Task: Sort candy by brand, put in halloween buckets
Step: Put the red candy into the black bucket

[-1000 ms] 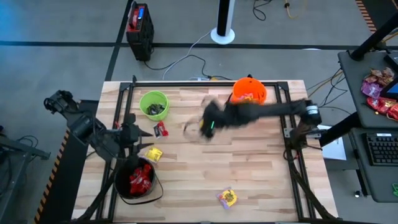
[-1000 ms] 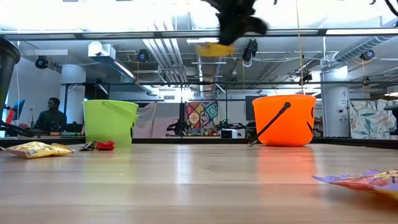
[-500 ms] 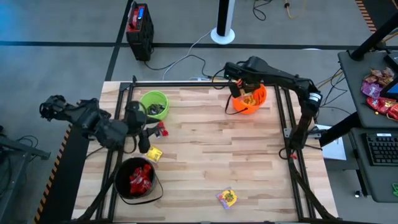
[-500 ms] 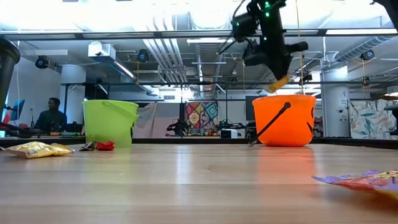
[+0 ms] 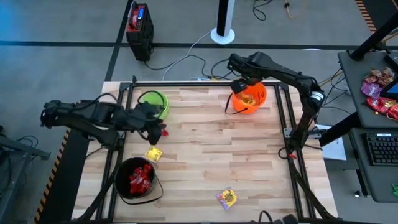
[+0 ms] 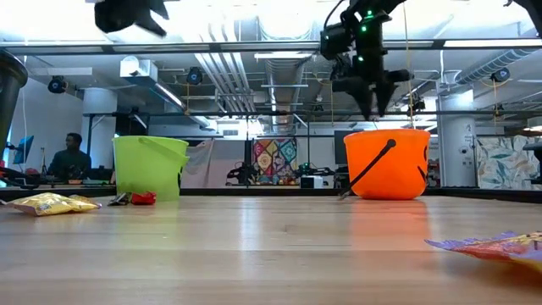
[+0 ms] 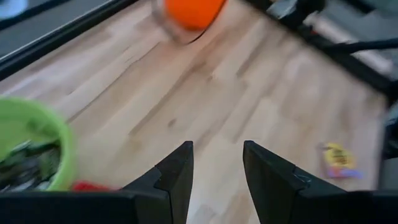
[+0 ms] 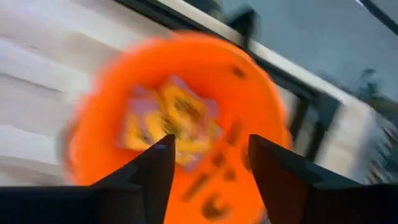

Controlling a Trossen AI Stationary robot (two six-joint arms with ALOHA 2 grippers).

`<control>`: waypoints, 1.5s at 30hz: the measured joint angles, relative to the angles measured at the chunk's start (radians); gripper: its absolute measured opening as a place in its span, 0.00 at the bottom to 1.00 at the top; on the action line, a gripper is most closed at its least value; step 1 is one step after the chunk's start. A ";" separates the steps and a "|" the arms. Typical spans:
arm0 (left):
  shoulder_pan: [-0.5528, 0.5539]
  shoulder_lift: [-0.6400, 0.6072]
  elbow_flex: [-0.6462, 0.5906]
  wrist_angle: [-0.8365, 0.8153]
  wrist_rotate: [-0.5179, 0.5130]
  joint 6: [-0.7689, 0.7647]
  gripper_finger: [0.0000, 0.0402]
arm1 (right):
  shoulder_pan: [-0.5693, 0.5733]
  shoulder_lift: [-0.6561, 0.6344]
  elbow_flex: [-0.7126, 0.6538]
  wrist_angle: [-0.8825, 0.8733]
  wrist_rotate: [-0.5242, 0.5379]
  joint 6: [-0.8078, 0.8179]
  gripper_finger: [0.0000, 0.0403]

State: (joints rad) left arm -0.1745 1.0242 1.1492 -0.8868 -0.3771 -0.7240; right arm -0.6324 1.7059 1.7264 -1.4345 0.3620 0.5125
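Sorting approx. two-thirds done — right gripper [image 5: 239, 83], jaws apart and empty, over orange bucket [image 5: 249, 99] at 1 o'clock; left gripper [image 5: 153, 118] open, empty by green bucket [image 5: 153, 104] — red candy [image 5: 162, 130], yellow packet [image 5: 153, 154], purple-yellow packet [image 5: 227, 198] remain on table; black bucket [image 5: 135, 180] at 7 holds reds.

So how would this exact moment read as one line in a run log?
right end effector: open, empty, above orange bucket | left end effector: open, empty, by green bucket | loose candy: on table

Both arms raised — right end effector [image 8: 208, 163] and left end effector [image 7: 216, 163] open, empty.
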 joint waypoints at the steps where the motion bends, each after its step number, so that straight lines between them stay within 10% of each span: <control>1: 0.010 0.012 0.000 -0.020 -0.004 -0.008 0.31 | 0.000 -0.004 0.000 0.037 -0.018 -0.030 0.49; 20: 0.070 0.402 0.000 -0.227 0.122 -0.921 0.33 | 0.006 -0.020 0.001 0.326 -0.164 -0.265 0.58; 45: 0.160 0.755 -0.041 -0.191 -0.032 -0.829 0.44 | 0.006 -0.023 0.001 0.317 -0.190 -0.358 0.58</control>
State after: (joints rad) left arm -0.0142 1.7795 1.1078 -1.0777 -0.4088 -1.5532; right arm -0.6262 1.6829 1.7271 -1.1179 0.1719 0.1543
